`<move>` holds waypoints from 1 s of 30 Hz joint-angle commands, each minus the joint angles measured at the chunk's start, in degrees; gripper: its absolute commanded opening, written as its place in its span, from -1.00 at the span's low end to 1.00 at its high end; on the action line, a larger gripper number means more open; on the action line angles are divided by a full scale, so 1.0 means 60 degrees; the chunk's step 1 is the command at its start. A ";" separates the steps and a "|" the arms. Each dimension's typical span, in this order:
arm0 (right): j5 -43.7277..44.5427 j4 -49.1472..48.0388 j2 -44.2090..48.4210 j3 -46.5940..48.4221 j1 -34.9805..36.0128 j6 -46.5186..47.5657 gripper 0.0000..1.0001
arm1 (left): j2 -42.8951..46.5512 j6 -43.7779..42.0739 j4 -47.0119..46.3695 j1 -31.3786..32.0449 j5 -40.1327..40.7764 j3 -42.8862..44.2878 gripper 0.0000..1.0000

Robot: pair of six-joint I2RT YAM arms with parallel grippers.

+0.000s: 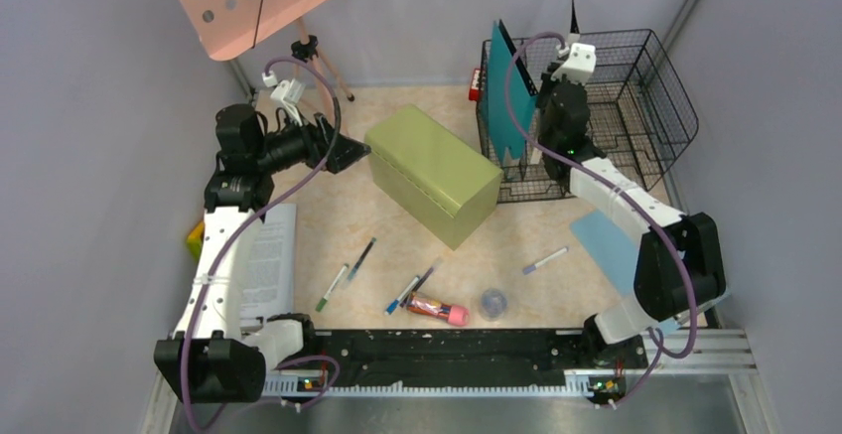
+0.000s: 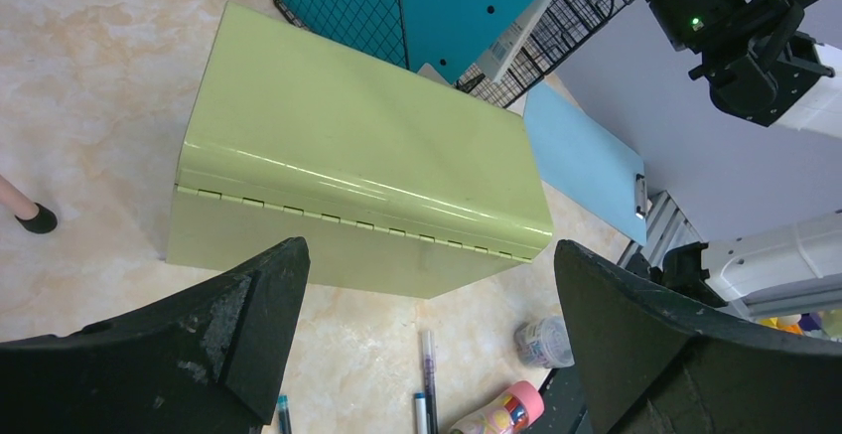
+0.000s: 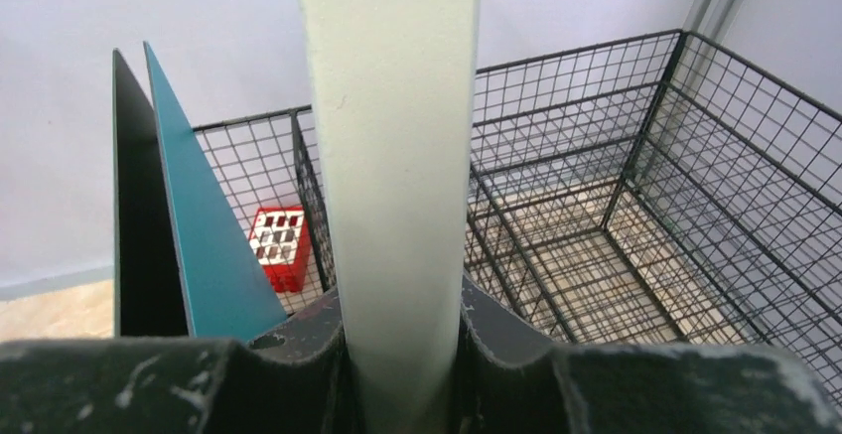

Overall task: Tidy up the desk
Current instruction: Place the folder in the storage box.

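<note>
Clamped flat in the right gripper point(image 3: 402, 355), pale board point(image 3: 387, 106), held upright above the wire basket point(image 3: 635, 206) at the far right corner of the desk point(image 1: 516, 245), probably for filing beside the teal folder point(image 3: 213, 255). Left gripper point(image 2: 429, 255) spread wide, empty, aimed at the olive-green box point(image 2: 357, 146) mid-desk. Grip itself plain only from the right wrist. Loose pens point(image 1: 361, 258) toward the near edge fully laid out only from above.

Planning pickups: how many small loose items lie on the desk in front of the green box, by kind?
Pens: 5
Pink-capped tube: 1
Small round clear container: 1
Total: 7
</note>
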State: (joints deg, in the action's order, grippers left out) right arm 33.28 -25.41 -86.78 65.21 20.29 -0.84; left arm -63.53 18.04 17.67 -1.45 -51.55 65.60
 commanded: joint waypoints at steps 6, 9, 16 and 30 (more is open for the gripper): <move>0.0127 -0.3009 -0.0687 -0.0614 0.0380 0.1004 -1.00 | 0.0301 0.0025 -0.0560 -0.0036 -0.0131 -0.0224 0.97; -0.0381 -0.3791 -0.0719 -0.1060 0.0371 0.1457 -1.00 | 0.0401 0.0004 -0.0565 -0.0070 -0.0138 -0.0263 0.98; -0.1227 -0.4558 -0.0388 -0.1822 0.0371 0.1861 -1.00 | 0.0369 0.0003 -0.0631 -0.0085 -0.0138 -0.0351 0.97; -0.1210 -0.4585 -0.0260 -0.1559 0.0378 0.1901 -1.00 | 0.0175 -0.0059 -0.0601 -0.0136 -0.0079 -0.0343 0.97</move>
State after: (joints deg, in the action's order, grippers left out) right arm 28.34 -48.49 -90.59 53.98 22.39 9.78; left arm -62.41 18.04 16.69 -1.87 -51.55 63.57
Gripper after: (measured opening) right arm 0.237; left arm 0.986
